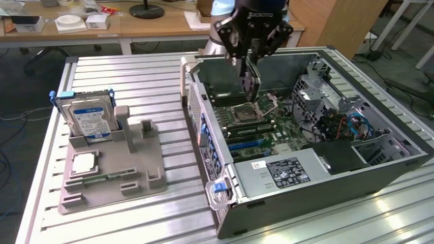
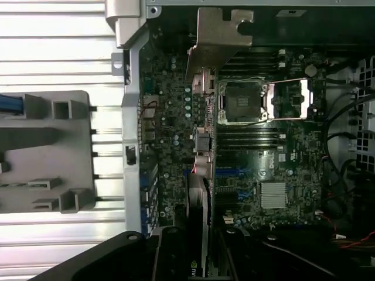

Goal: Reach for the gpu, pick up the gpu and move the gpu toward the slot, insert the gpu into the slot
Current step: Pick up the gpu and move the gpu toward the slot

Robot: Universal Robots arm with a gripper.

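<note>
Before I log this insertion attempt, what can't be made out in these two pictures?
Exterior view: the gpu, gripped by the hand, overlaps the motherboard behind it, so its height above the slot cannot be judged.
Wrist view: the gpu shows edge-on, faces hidden; its near end is cut off by the picture's edge.

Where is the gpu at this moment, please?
In the exterior view, the gpu hangs edge-on from the hand over the open computer case, above the motherboard beside the silver processor socket, not yet in the blue slot.
</note>
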